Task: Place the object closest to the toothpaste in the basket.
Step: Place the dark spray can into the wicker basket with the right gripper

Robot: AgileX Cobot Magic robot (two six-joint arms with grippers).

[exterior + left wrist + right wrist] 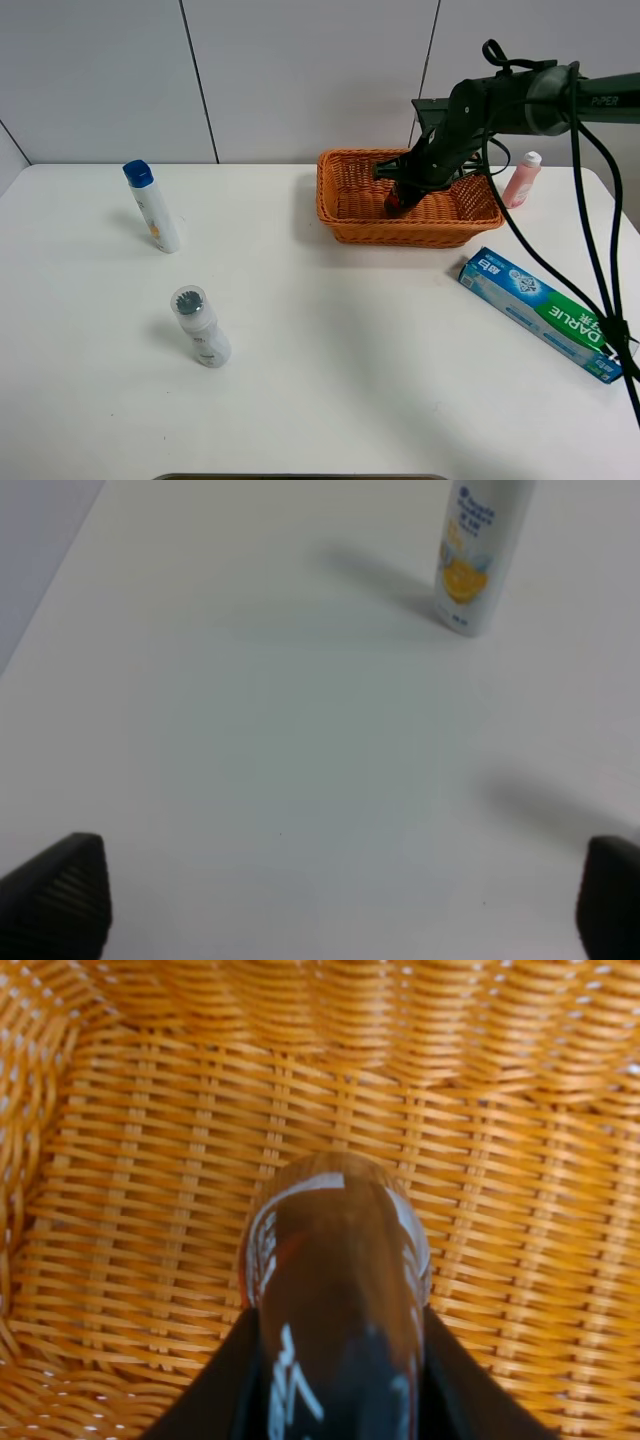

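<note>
The right hand (403, 190) is down inside the basket (340, 215), its two fingers (235, 1385) clamped on either side of a dark bottle (335, 1260) with a reddish-brown sheen. The bottle points at the woven floor of the basket, near the middle. I cannot tell whether its end touches the weave. In the high view the bottle (392, 205) sits below the rim, with wicker wall on every side and the most room toward the right end.

The left hand (335, 895) is spread wide over bare worktop (250, 730) and holds nothing. A white bottle with an orange label (473, 555) stands ahead of it, well apart.

The toothpaste box (545, 312) lies flat near the right edge of the worktop, just beside the basket's right corner. A pink bottle (521, 180) stands behind the basket's right end. A grey-capped bottle (202, 328) stands far to the left.
</note>
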